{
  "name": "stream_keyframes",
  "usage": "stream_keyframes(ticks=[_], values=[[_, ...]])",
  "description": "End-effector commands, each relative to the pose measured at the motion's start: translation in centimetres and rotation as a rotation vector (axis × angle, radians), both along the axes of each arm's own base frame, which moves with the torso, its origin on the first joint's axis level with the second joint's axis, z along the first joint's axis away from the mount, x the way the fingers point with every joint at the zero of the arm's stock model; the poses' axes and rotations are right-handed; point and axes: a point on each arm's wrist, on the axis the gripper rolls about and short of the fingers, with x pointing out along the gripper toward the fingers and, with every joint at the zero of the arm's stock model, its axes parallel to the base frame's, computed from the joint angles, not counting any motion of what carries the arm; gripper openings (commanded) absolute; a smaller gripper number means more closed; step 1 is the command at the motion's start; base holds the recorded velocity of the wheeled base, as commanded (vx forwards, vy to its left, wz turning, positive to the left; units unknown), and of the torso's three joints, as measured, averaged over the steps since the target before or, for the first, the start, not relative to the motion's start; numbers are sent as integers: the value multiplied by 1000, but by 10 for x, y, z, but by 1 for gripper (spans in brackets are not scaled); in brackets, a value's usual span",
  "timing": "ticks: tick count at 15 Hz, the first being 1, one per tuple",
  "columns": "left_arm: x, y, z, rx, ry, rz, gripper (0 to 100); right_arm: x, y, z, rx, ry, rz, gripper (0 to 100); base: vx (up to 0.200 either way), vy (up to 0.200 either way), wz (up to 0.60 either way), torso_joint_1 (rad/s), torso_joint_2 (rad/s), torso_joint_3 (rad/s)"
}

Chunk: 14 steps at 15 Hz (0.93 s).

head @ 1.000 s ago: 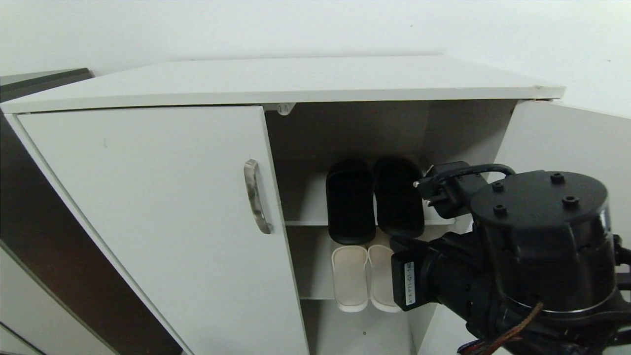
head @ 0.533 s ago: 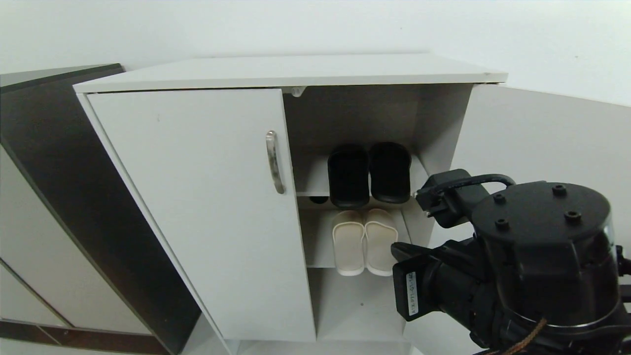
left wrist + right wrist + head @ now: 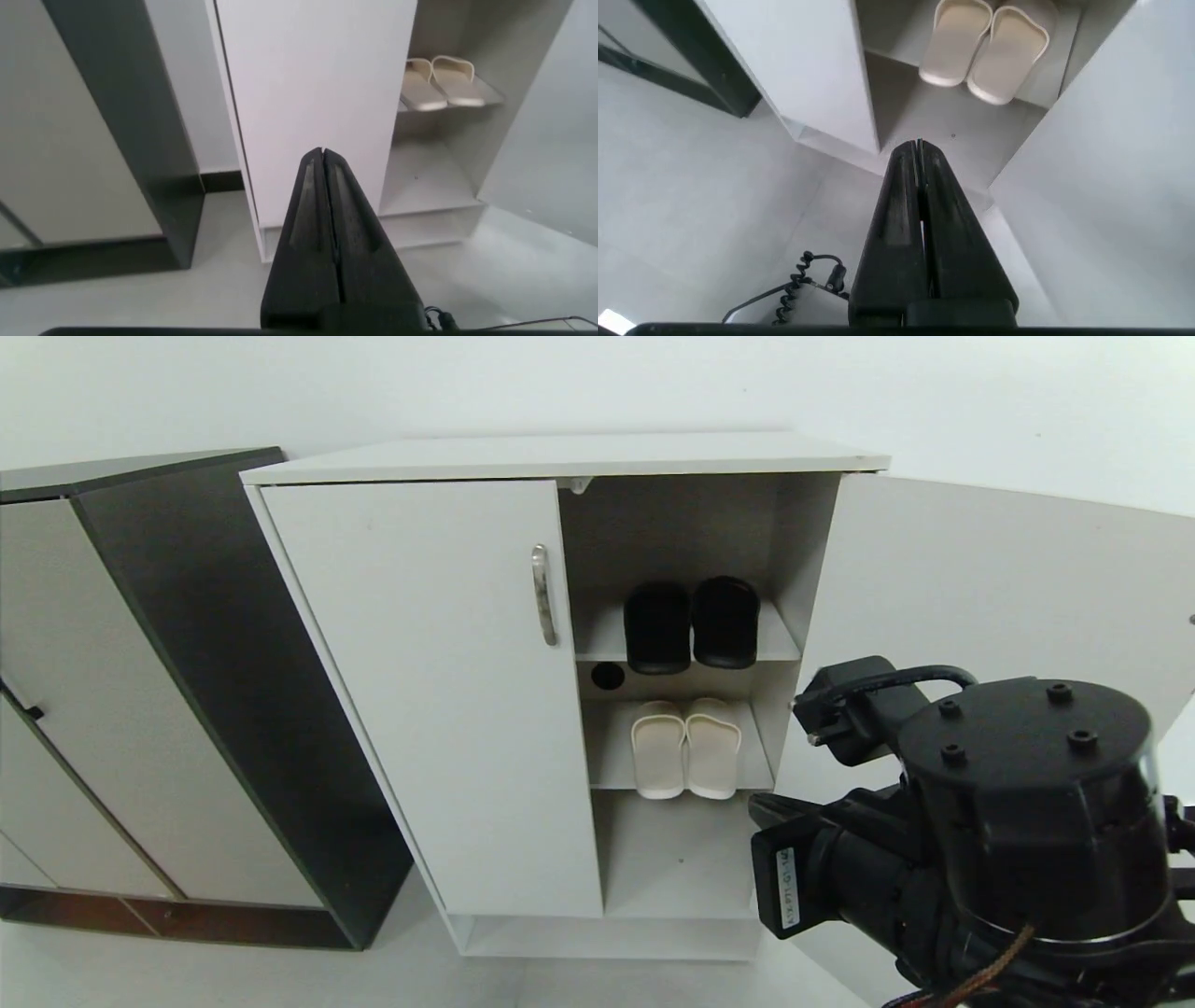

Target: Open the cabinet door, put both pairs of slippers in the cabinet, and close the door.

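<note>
The white cabinet (image 3: 560, 453) stands with its left door (image 3: 439, 691) closed and its right door (image 3: 990, 588) swung wide open. A black pair of slippers (image 3: 691, 625) rests on the upper shelf, a white pair (image 3: 686, 749) on the shelf below; the white pair (image 3: 447, 82) (image 3: 985, 47) also appears in both wrist views. My right arm (image 3: 980, 840) is low at the right, in front of the open door. My left gripper (image 3: 323, 163) is shut, held before the closed door. My right gripper (image 3: 920, 154) is shut, above the floor before the bottom compartment.
A dark cabinet with pale doors (image 3: 121, 691) stands close to the left of the white one. The metal handle (image 3: 542, 595) sits at the closed door's inner edge. Pale floor (image 3: 280, 971) lies in front. A coiled cable (image 3: 799, 285) hangs below my right wrist.
The head view has pulled back from the cabinet, so the whole cabinet and the floor now show. The slippers lie as before on their shelves.
</note>
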Motion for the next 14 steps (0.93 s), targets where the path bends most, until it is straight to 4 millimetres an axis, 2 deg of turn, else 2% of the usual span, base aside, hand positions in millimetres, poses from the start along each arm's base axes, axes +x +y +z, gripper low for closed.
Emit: stream_keyframes(ticks=[1,2,14], values=[[0,0,0,0,1,-1,0,1,0,-1,-3,1,-3,0,-200,0,0,2,7,7],[0,0,0,-1,1,-1,0,1,0,-1,-3,1,-3,0,-200,0,0,-2,2,7],[0,0,0,0,1,1,0,6,6,-7,0,-2,-15,0,0,0,0,0,0,0]])
